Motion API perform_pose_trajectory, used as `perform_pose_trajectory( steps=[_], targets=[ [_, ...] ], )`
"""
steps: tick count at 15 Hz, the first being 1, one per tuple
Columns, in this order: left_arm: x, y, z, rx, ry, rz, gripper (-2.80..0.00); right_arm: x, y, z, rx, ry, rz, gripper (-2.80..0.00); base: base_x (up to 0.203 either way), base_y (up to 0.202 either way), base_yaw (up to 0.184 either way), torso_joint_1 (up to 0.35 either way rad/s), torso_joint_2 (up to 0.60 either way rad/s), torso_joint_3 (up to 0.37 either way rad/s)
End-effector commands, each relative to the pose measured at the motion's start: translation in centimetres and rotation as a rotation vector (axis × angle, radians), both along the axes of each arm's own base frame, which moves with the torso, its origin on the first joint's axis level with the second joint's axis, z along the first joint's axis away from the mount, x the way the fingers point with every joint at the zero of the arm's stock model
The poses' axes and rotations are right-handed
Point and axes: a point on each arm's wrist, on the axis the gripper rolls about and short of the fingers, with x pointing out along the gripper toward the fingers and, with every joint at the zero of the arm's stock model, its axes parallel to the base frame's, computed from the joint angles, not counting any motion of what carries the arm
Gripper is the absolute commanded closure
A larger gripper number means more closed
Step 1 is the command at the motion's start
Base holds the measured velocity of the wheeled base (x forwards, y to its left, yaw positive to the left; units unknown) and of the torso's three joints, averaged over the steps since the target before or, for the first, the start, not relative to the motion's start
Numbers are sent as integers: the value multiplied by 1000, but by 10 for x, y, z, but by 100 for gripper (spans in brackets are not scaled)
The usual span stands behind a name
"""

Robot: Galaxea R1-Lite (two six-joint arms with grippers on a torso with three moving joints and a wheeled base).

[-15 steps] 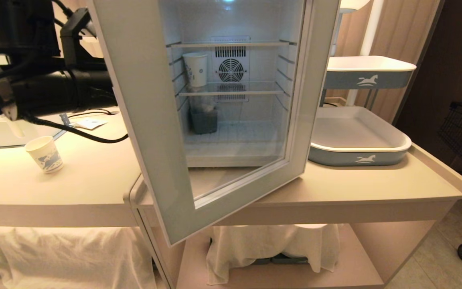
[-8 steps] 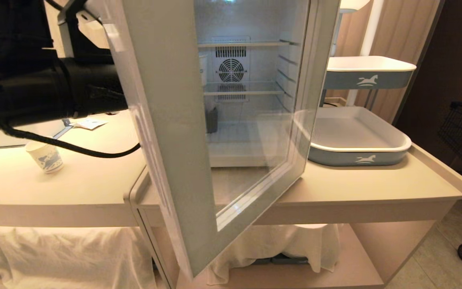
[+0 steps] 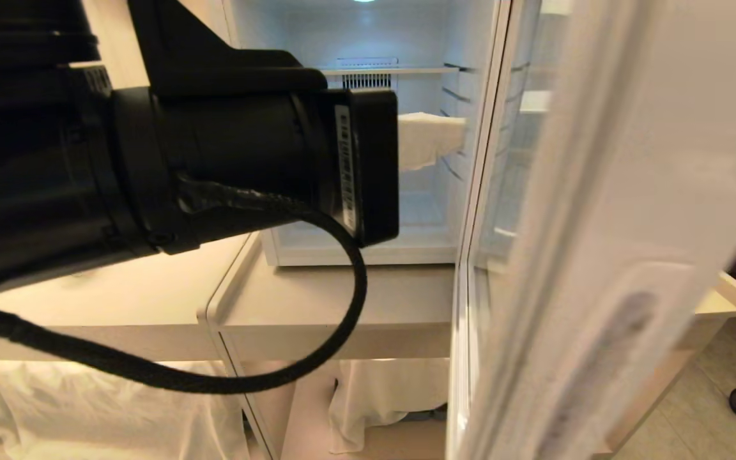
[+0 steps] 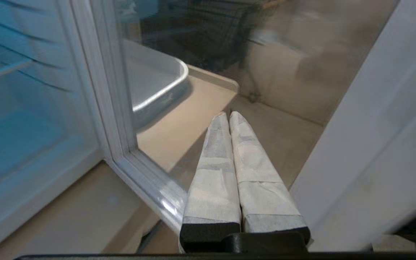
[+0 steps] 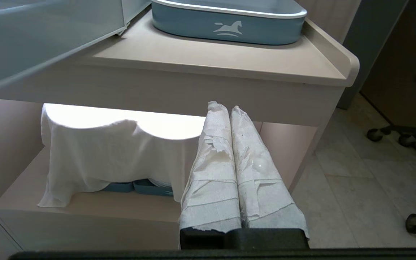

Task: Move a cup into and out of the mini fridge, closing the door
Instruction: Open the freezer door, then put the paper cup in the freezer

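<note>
Nearest you, the door [image 3: 604,268] stands wide open; the left gripper [image 4: 228,115], clenched and empty, sits by its glass. Beyond, the mini fridge [image 3: 368,249] gapes. The cup isn't visible; it's probably light and crushable, so pinch its wall gently.

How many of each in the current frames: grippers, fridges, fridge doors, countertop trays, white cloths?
Grippers: 2, left gripper and right gripper, both shut and empty
Mini fridge: 1
Door: 1, open
Blue tray on the counter: 1
White cloths on the lower shelves: 2
Total: 7
</note>
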Motion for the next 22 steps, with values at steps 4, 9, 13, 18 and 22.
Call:
perform_pose_trajectory(
  steps=[4,9,13,18,22],
  targets=[
    [9,6,-16,64,40,183,0,0,0,0,-1,-1,1,0,0,0,0,0,0,0],
    [16,37,-27,130,89,323,0,0,0,0,-1,-1,1,0,0,0,0,0,0,0],
    [26,90,-37,143,129,520,0,0,0,0,-1,-1,0,0,0,0,0,0,0,0],
    [-40,173,-69,335,285,764,0,0,0,0,-1,-1,1,0,0,0,0,0,0,0],
    [-124,204,-121,298,232,854,0,0,0,0,-1,-1,1,0,0,0,0,0,0,0]
  ],
)
